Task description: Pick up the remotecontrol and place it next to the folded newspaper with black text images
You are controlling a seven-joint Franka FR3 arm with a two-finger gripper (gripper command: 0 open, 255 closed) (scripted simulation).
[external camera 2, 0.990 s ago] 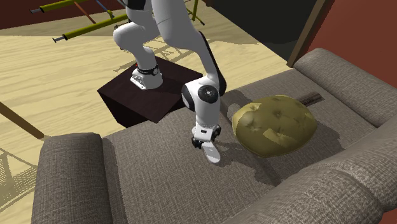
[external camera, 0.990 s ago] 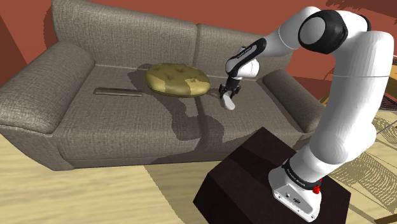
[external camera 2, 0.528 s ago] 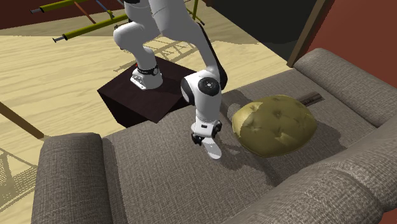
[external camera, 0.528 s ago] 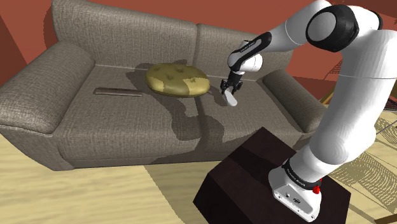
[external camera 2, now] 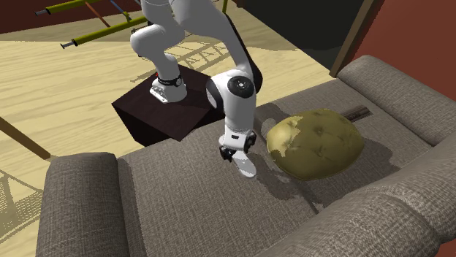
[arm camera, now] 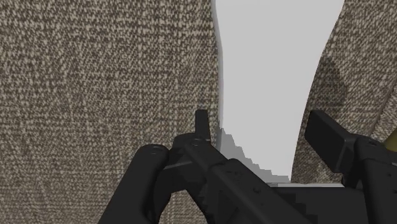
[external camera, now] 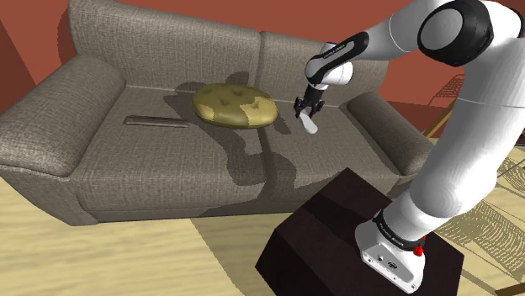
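My end effector (external camera: 304, 110) is pinching the white remote (external camera: 310, 126) by one end, so the rest hangs down, apparently clear of the sofa (external camera: 84, 160) seat, near the olive cushion (external camera: 233, 105). In the wrist view the fingers (arm camera: 201, 121) clasp its long sides. The newspaper (external camera: 156, 121), a thin dark strip, lies flat on the other seat beyond the cushion. I judge the carry must go over or around that cushion.

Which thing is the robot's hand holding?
The white remote control, clasped in the gripper. The olive cushion and the flat dark newspaper lie on the sofa.
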